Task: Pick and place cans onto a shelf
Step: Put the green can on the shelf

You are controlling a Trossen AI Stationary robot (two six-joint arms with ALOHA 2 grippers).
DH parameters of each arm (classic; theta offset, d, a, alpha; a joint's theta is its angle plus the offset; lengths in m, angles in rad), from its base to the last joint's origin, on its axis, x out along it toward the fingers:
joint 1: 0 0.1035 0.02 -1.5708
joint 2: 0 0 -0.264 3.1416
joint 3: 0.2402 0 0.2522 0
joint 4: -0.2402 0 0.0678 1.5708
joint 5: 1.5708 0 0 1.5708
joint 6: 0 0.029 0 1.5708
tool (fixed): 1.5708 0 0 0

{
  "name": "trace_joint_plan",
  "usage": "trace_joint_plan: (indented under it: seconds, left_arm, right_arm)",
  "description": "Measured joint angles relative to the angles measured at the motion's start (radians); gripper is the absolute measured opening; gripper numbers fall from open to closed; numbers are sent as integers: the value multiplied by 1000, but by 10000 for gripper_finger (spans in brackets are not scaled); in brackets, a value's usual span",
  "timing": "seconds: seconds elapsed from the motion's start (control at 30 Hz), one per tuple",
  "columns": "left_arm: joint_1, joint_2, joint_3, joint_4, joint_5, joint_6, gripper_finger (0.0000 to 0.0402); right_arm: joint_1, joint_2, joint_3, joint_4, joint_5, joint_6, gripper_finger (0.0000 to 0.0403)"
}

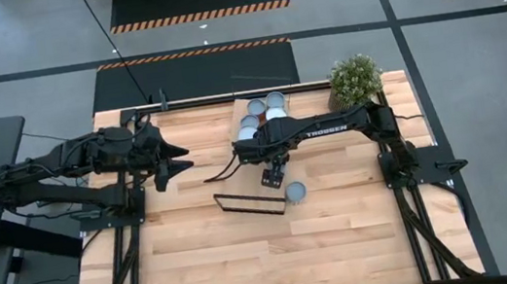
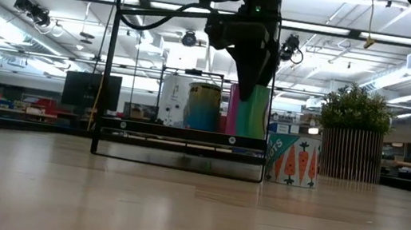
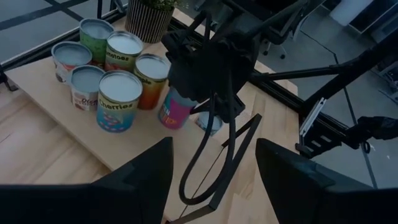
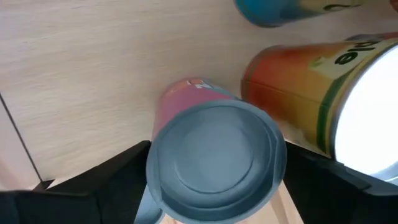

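Observation:
Several cans (image 1: 260,117) stand in a cluster on the far part of the light-wood shelf board (image 3: 59,130); they also show in the left wrist view (image 3: 118,99). The shelf's black frame (image 1: 242,204) is at its near end. My right gripper (image 1: 275,171) is over the shelf's middle, shut on a pink-and-green can (image 2: 250,113) with a grey top (image 4: 214,162). A carrot-print can (image 1: 294,191) stands on the table beside the frame. My left gripper (image 1: 183,163) is open and empty, left of the shelf. My right gripper pinches the pink-and-green can between its two fingers, by opposite sides of its upper wall just below the rim (image 4: 155,171). The fingers (image 2: 254,65) come from above, pointing down. The can is upright, its bottom level with the shelf board (image 2: 179,133); whether it rests there, I cannot tell.
A potted plant (image 1: 355,78) stands at the table's far right, close to the can cluster. An orange-and-green can (image 4: 311,93) stands right next to the held one. The near half of the tabletop (image 1: 269,258) is bare wood.

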Motion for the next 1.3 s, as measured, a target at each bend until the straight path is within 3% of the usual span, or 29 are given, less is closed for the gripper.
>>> trace_joint_plan:
  seconds: [0.37, 0.97, 1.3]
  left_arm:
    - [0, 0, 0, 0, 0, 0, 233]
    - [0, 0, 0, 13, 0, -3, 233]
    - [0, 0, 0, 15, 0, -4, 233]
  right_arm:
    - [28, -5, 0, 39, 24, -24, 349]
    - [88, -10, 0, 44, 273, -89, 349]
    - [90, -17, 0, 49, 276, -108, 349]
